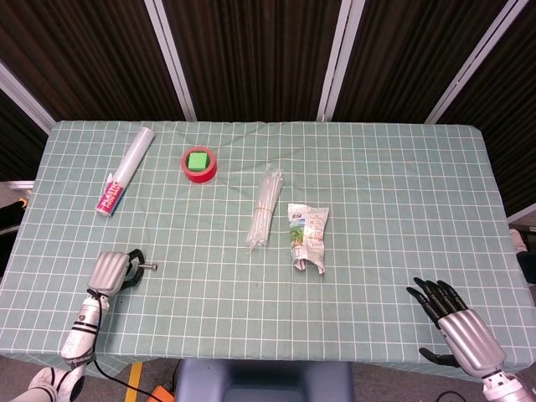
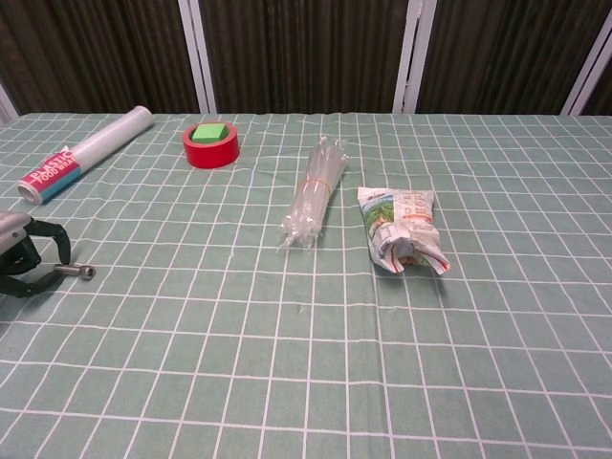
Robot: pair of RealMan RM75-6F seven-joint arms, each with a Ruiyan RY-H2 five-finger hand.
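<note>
- The left robot hand (image 1: pixel 110 271) lies near the table's front-left corner, fingers curled in, with a small silvery metal pin or bolt (image 1: pixel 147 267) sticking out sideways from between its dark fingertips; it looks pinched there, with the pin low over or resting on the cloth, and I cannot tell which.
- In the chest view the same left robot hand (image 2: pixel 21 258) shows at the left edge, and the small metal pin (image 2: pixel 76 273) points toward the table's middle.
- The pin looks rigid, light and smooth, so I judge it could slip or roll; a firm pinch across its shaft near the thicker end seems the safest hold.
- The right robot hand (image 1: pixel 452 316) sits at the front-right corner, palm down, fingers spread apart and holding nothing, well apart from every object.
- The table (image 1: pixel 394 209) wears a green cloth with a white grid.
- Near the table's middle lie a bundle of clear plastic straws bound with a band (image 1: pixel 265 208) and, just beside it on the right, a crumpled printed foil snack packet (image 1: pixel 307 236); both look light and soft.
- Toward the back-left corner lie a red tape roll with a green block in its core (image 1: pixel 199 162) and a white roll of plastic food wrap (image 1: pixel 125 171).
</note>
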